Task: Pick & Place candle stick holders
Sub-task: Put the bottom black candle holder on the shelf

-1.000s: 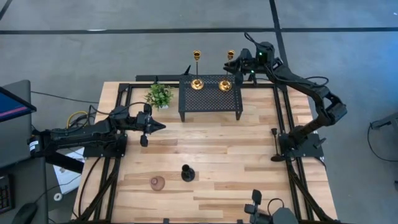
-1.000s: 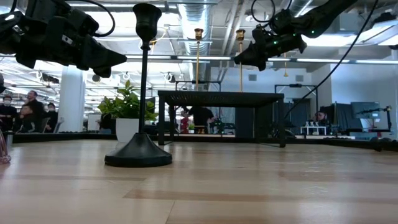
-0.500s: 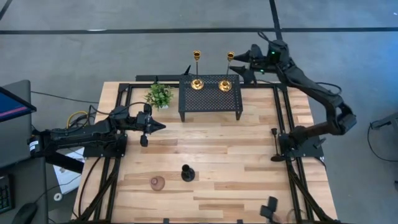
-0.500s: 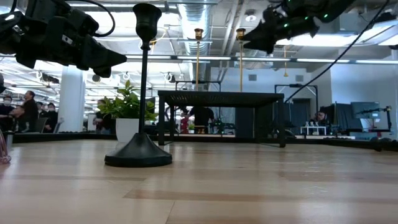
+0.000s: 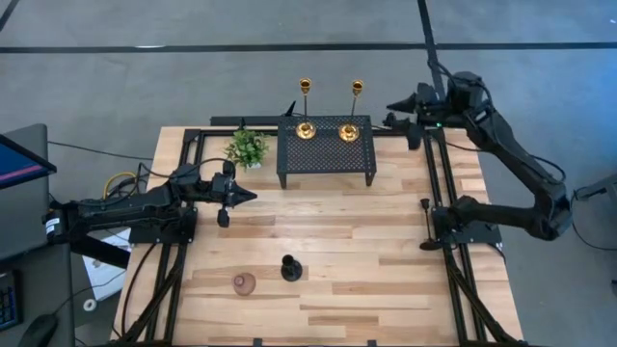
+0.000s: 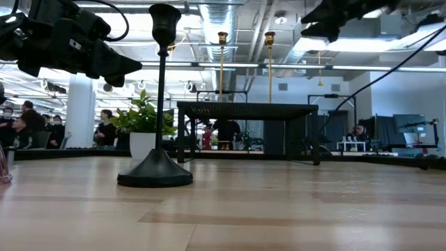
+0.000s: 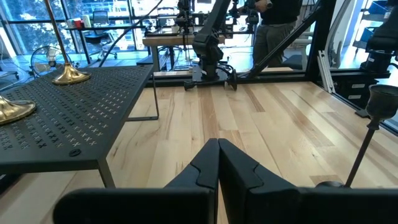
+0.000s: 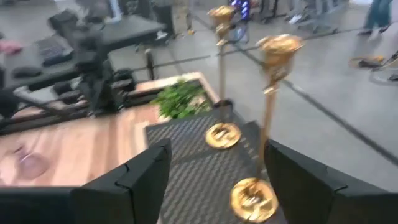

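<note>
Two gold candle stick holders (image 5: 306, 127) (image 5: 349, 130) stand by their round bases on the black mesh stand (image 5: 326, 154) at the table's far side. A black candle stick holder (image 5: 289, 268) and a squat pinkish-brown one (image 5: 244, 282) stand on the wood near the front edge. My right gripper (image 5: 393, 108) hovers open, high, right of the stand; its wrist view faces the gold holders (image 8: 267, 124) with its fingers (image 8: 214, 180) apart and clear of them. My left gripper (image 5: 251, 196) hangs shut over the table's left part, touching nothing.
A small green potted plant (image 5: 247, 147) stands left of the mesh stand. Dark frame rails (image 5: 436, 183) run along the table's sides. Bare wood (image 5: 347, 241) lies between the stand and the front holders. People show in the room beyond the table.
My right gripper has drawn back from the top of the right gold holder, going up and toward the table's right edge. The gold holder stays upright on the mesh stand.
</note>
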